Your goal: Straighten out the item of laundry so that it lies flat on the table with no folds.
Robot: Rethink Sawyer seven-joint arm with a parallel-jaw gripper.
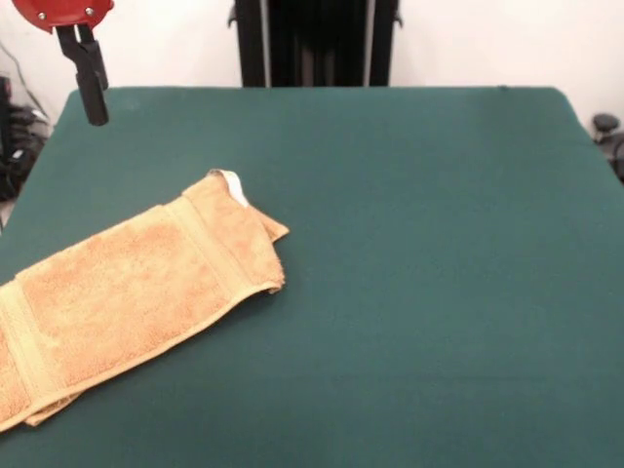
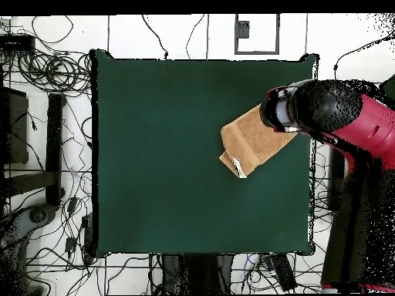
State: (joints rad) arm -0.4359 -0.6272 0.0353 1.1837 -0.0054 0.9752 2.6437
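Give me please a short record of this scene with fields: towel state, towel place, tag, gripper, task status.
towel state: the towel is folded over into a long strip, not flat
towel place: front view, left part of the table, one end at the table's edge
tag: white tag shows at the strip's far end
gripper: the gripper hangs apart from the towel, holding nothing, fingers close together
task status: not yet straightened

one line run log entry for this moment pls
orange-tan terry-cloth towel: folded over, near edge of dark green felt table | gripper: raised, clear of towel, holding nothing | flattening: not done
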